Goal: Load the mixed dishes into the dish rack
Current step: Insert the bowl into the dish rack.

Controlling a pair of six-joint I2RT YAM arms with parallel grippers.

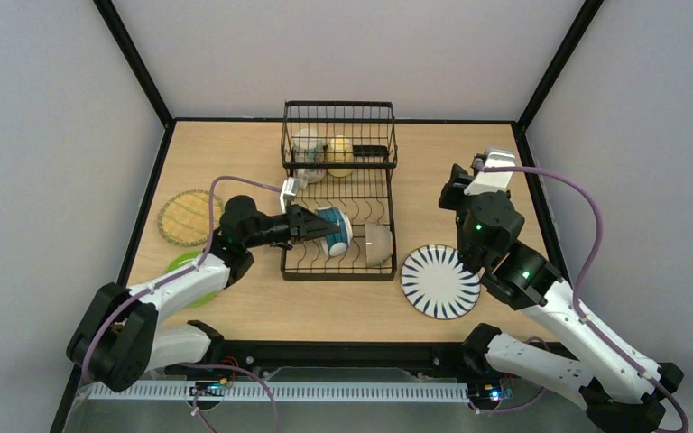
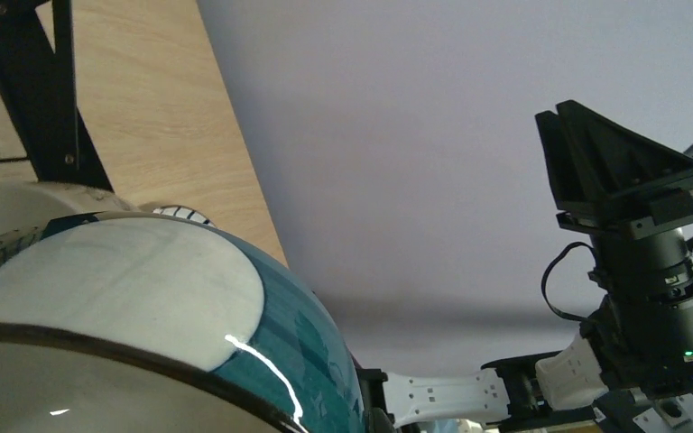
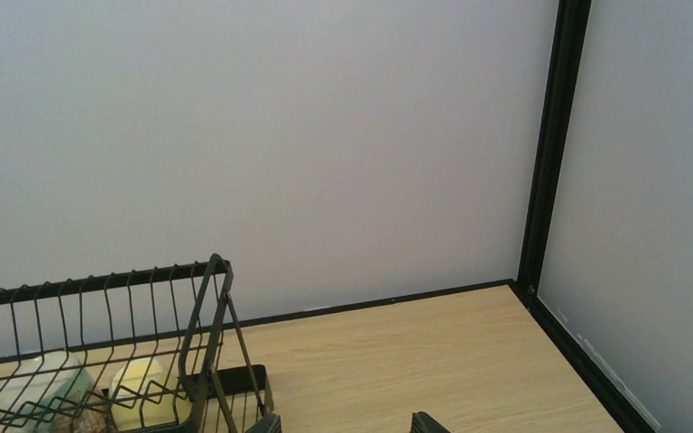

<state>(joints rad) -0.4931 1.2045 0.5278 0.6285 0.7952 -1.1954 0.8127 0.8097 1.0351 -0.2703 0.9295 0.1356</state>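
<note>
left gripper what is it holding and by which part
The left gripper pinches the small teal-and-white bowl by its rim, over the black wire dish rack.

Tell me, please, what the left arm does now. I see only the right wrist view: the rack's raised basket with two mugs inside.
Observer: The left pincer is shut on the blue-white bowl, over the low part of the rack.
Operator: Is another bowl loaded there?
Observer: Yes, a white bowl sits in the rack, just right of the held one.
Operator: Which plates are not yet loaded?
Observer: Three lie on the table: the striped plate right of the rack, the yellow plate and the green plate left of it.
</note>
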